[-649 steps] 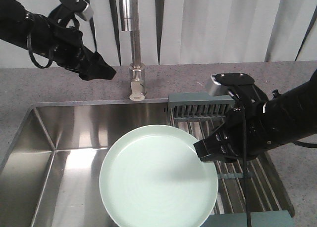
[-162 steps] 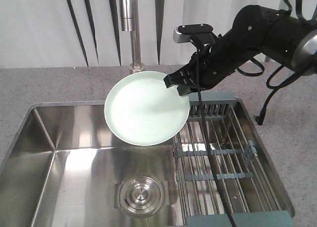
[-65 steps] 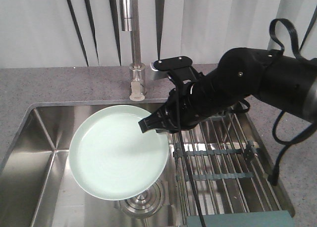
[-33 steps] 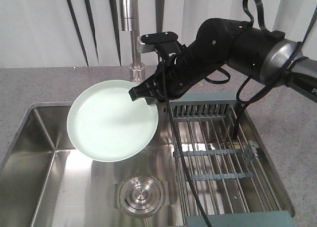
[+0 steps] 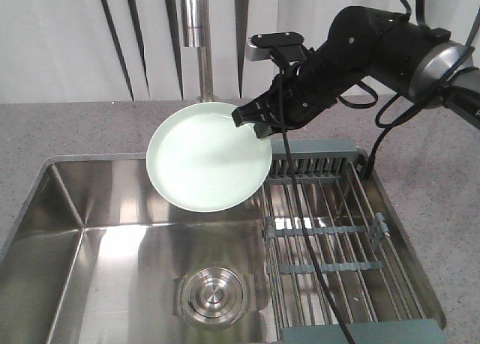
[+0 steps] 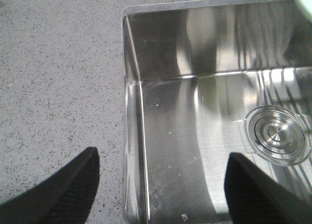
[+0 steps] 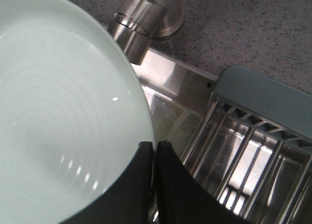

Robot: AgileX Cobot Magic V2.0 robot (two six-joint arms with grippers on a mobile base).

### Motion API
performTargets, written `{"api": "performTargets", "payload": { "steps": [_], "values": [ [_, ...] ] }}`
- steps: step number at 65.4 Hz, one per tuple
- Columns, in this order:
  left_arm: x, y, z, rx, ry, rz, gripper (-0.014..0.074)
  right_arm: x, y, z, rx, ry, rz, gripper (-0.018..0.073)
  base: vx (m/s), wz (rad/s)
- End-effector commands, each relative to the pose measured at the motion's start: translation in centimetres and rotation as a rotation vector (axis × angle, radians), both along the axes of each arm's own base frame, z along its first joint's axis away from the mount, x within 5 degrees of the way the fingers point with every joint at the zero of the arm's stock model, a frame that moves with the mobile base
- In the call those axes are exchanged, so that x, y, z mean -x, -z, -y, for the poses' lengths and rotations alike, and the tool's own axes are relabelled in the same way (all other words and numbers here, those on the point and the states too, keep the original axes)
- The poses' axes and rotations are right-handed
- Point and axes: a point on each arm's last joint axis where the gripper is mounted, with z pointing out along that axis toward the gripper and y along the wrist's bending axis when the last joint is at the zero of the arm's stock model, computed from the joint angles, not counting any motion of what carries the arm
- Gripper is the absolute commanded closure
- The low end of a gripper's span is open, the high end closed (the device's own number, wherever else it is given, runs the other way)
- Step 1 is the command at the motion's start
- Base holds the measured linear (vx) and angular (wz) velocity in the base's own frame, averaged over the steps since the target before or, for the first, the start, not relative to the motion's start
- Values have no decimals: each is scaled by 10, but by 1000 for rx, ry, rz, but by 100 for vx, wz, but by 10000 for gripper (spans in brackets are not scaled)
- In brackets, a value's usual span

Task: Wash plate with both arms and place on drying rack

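The right gripper (image 5: 259,123) is clamping the plate (image 5: 202,160) by its rim, holding it tilted above the sink (image 5: 112,269) at its back edge, beside the drying rack (image 5: 337,246). The left gripper (image 6: 163,155) is hanging empty, jaws wide apart, over the sink's left edge.

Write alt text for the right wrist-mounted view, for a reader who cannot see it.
The right gripper, at bottom centre, pinches the rim of a pale mint-green plate filling the left. Behind are a steel tap base on speckled grey countertop and, at right, the drying rack.
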Motion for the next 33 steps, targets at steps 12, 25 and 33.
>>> {"api": "performTargets", "payload": {
  "steps": [12,25,33],
  "values": [
    [-4,-11,1,10,10,74,95,17,-44,27,-37,51,124,561,0,0],
    [-4,-11,1,10,10,74,95,37,-43,51,-6,90,111,561,0,0],
    [-4,-11,1,10,10,74,95,52,-42,62,15,104,101,561,0,0]
  ]
}}
